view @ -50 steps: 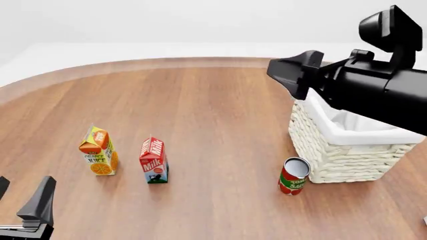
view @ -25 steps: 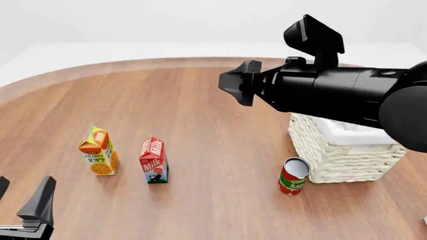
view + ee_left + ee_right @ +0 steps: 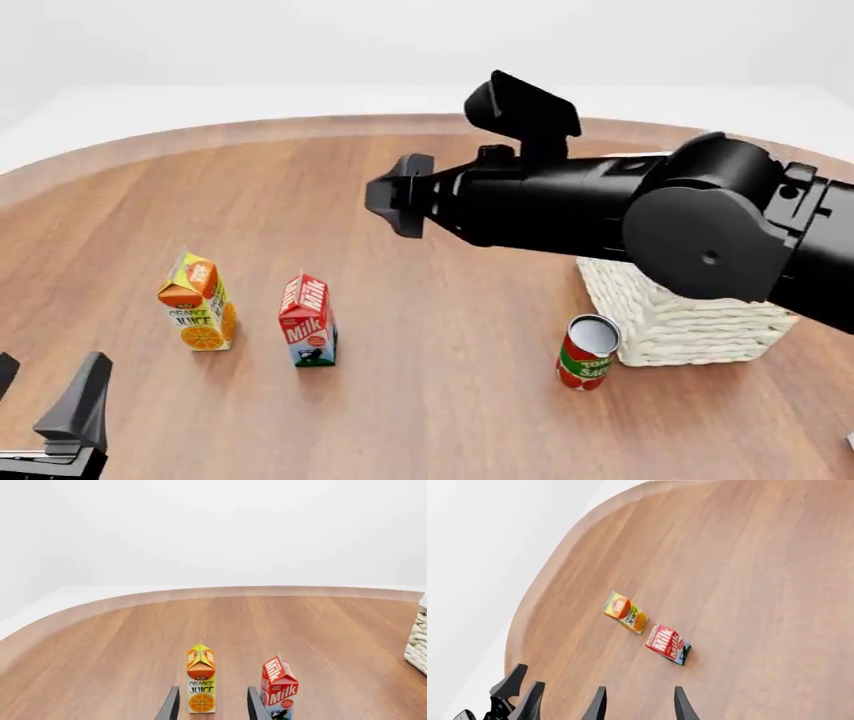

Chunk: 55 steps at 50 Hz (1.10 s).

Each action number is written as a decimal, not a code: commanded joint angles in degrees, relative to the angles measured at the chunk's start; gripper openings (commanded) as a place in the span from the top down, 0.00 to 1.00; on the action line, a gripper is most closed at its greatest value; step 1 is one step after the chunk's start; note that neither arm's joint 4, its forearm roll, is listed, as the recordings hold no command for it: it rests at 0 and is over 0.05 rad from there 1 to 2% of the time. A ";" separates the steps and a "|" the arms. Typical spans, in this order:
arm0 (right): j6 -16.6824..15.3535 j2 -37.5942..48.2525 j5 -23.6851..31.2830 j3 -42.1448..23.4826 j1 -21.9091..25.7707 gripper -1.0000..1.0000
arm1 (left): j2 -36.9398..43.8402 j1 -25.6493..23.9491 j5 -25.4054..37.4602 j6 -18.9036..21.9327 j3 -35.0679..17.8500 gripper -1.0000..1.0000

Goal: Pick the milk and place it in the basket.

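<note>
A plain white room surrounds a round wooden table (image 3: 400,200) whose curved far rim sweeps across the front view. The milk (image 3: 307,321) stands upright on the near left part, just beside the orange juice carton (image 3: 198,314) on its left, with bare wood all round the pair. To its right a broad open stretch reaches a red-green can (image 3: 586,351), which stands just beside the near corner of the basket (image 3: 667,325). The right arm (image 3: 627,210) stretches across above the table and hides the upper part of the basket, rim included. The right gripper (image 3: 400,195) hangs high above the wood, well apart from the milk, jaws parted. The left gripper (image 3: 47,410) sits at the near left edge, cut off by the frame, jaws spread open.
</note>
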 commanded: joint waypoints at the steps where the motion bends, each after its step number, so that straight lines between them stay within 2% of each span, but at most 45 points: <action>1: 2.15 4.21 -2.35 -0.15 1.22 0.00 | 0.00 0.00 0.00 0.00 0.00 0.00; 16: 2.48 7.83 -2.69 -2.91 0.75 0.00 | 0.00 0.00 0.00 0.00 0.00 0.00; 32: 2.69 11.65 -2.26 -4.83 -2.79 0.00 | 0.00 0.00 0.00 0.00 0.00 0.00; 50: 3.34 17.51 -2.95 -7.84 -3.79 0.00 | 0.00 0.00 0.00 0.00 0.00 0.00; 54: 3.92 20.37 -3.57 -9.43 -3.64 0.00 | 0.00 0.00 0.00 0.00 0.00 0.00; 55: 5.00 27.23 -4.22 -12.63 -1.35 0.00 | 0.00 0.00 0.00 0.00 0.00 0.00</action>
